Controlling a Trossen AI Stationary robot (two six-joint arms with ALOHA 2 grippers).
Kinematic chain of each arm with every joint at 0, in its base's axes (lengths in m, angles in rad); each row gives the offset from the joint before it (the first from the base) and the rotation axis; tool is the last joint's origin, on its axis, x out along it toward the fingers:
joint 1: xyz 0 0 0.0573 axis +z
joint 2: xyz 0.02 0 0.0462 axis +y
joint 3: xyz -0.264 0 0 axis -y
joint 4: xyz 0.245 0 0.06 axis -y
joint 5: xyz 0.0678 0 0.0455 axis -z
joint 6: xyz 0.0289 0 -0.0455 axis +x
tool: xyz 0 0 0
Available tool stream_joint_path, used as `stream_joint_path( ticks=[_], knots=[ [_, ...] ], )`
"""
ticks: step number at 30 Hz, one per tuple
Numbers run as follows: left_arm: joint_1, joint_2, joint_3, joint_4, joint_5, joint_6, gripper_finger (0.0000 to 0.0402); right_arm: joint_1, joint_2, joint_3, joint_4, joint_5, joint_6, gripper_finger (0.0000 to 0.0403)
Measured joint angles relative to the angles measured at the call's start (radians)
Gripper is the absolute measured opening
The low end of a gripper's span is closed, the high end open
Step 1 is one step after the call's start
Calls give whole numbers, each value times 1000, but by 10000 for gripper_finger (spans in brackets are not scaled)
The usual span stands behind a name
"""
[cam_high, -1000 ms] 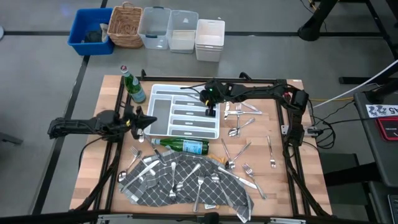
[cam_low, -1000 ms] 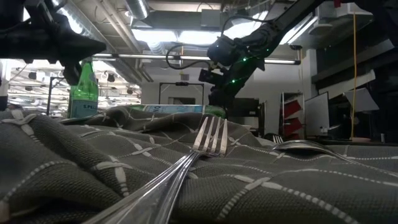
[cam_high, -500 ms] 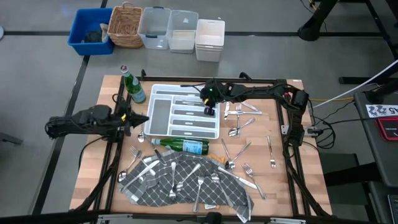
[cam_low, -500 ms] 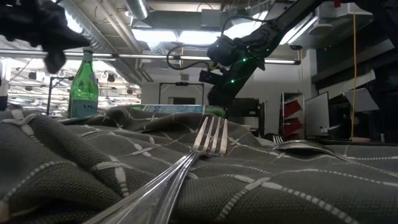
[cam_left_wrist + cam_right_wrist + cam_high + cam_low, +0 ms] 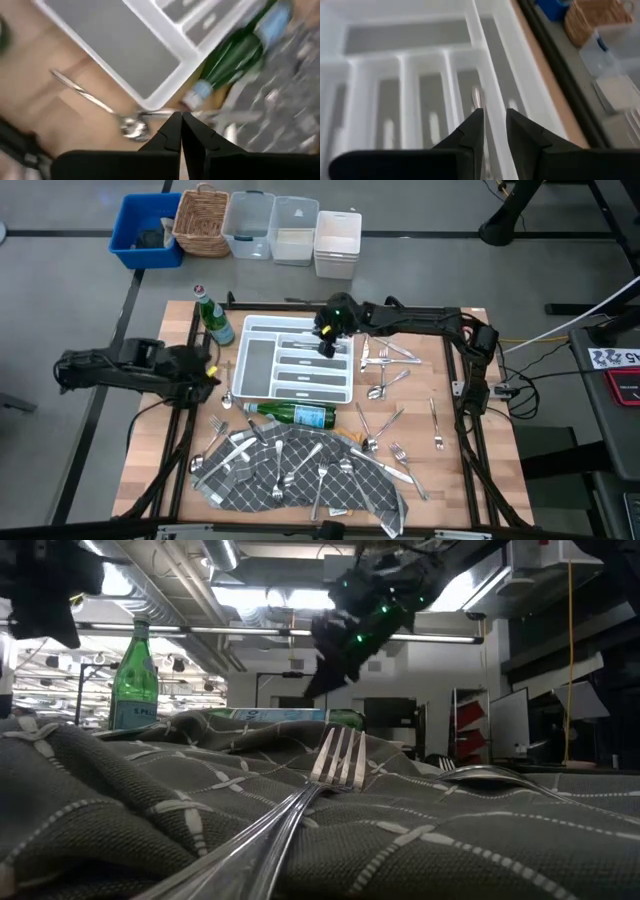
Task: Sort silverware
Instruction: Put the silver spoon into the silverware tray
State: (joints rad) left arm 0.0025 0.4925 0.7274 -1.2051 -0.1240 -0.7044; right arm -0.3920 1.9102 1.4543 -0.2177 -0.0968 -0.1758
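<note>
Wooden tabletop under my 2 arms is crowded: a white compartmented tray sits toward the far side, a green bottle lies on its side just in front of it, another bottle stands by the tray's far-left corner, and a grey checked cloth covers the near edge. The silverware is scattered in 2 main groups: forks and spoons on the cloth, more on the bare wood to the right of the tray, with a few pieces already in the tray's slots.

My right gripper hangs over the tray's far-right slots; in its wrist view the fingers stand slightly apart with nothing between them. My left gripper is just off the tray's left edge, tips pressed together and empty, with a spoon lying on the wood just past them.

I judge these pieces light, rigid and slick. Lying flat, they offer little for the fingers to get under. I would pinch across the narrow handle near its middle, so the piece stays level. On the cloth the soft backing should help, though fabric could get caught.
</note>
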Motion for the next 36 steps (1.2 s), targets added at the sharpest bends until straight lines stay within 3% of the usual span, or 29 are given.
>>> stream_joint_path(
  ticks=[5, 6, 19, 23, 30, 36],
  knots=[
    [0, 130, 14, 27, 1, 508, 0, 0, 0, 130, -78, -71, 0, 85],
    [0, 153, 14, 28, 1, 542, 0, 3, 0, 154, -106, -86, 0, 85],
    [-1, 338, 14, 30, 9, 547, 0, 75, -1, 356, -369, -105, -12, 85],
    [12, 377, 14, 36, 10, 440, 0, 95, -1, 380, -419, -92, -13, 85],
    [89, 444, 14, -10, 9, -12, 0, 98, -1, 461, -603, -11, -12, 85],
    [149, 497, 13, -33, 9, -114, 0, 98, -1, 522, -703, 26, -12, 85]
  ],
)
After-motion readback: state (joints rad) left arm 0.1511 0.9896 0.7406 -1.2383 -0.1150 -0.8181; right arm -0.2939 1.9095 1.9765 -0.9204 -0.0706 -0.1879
